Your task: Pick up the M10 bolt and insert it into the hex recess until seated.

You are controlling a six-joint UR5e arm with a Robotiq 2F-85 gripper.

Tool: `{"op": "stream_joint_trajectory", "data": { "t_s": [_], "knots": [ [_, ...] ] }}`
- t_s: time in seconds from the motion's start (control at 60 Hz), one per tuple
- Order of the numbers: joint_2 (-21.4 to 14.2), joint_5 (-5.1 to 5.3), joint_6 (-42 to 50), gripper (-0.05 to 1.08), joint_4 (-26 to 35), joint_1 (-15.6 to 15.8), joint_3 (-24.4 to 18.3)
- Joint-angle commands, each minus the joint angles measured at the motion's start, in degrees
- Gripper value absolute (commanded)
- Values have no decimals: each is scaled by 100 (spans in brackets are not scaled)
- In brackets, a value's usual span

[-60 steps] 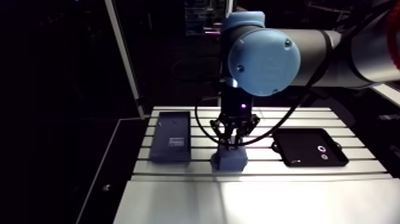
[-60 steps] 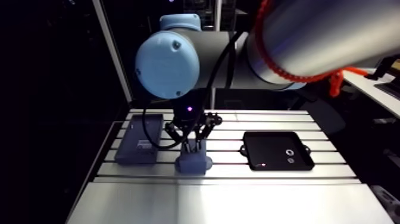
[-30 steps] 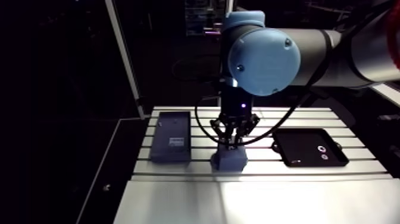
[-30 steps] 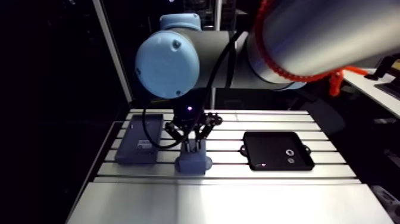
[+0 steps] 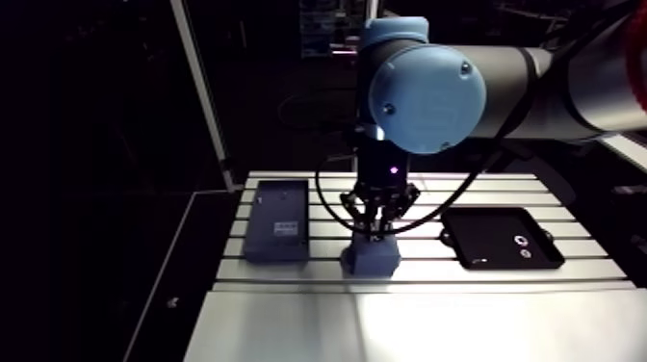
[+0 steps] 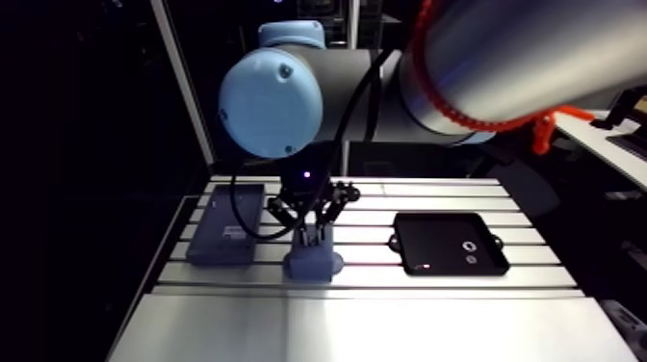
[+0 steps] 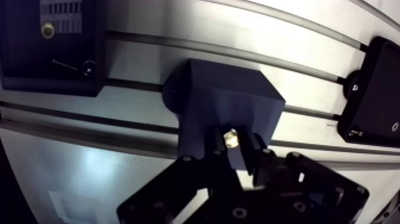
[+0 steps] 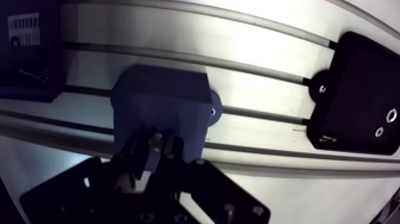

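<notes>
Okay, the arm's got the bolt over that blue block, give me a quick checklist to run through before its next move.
1. Bolt clamped between the fingers of the gripper: ok.
2. Gripper positioned over the blue block: ok.
3. Bolt lined up with the hex recess: cannot tell, the recess is hidden.
4. Bolt seated: cannot tell.
5. Black tray and dark flat box apart from the block: ok.

Dark blue block (image 7: 232,101); the bolt (image 7: 231,137) has a brassy tip. The tray (image 5: 481,231) is black with two white rings. Navy box (image 5: 275,217) with a pale label. Silver surface (image 5: 404,323), striped by dark slots.
</notes>
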Motion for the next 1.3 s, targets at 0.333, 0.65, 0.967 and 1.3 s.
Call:
{"op": "stream_joint_trajectory", "data": {
  "t_s": [0.333,0.65,0.967,1.3],
  "knots": [
    [-7,7,-9,72,0,13,-18],
    [-9,0,-204,74,9,-5,-54],
    [-17,0,-694,74,42,20,-10],
    [-34,-34,-1100,74,61,22,-19]
  ]
}}
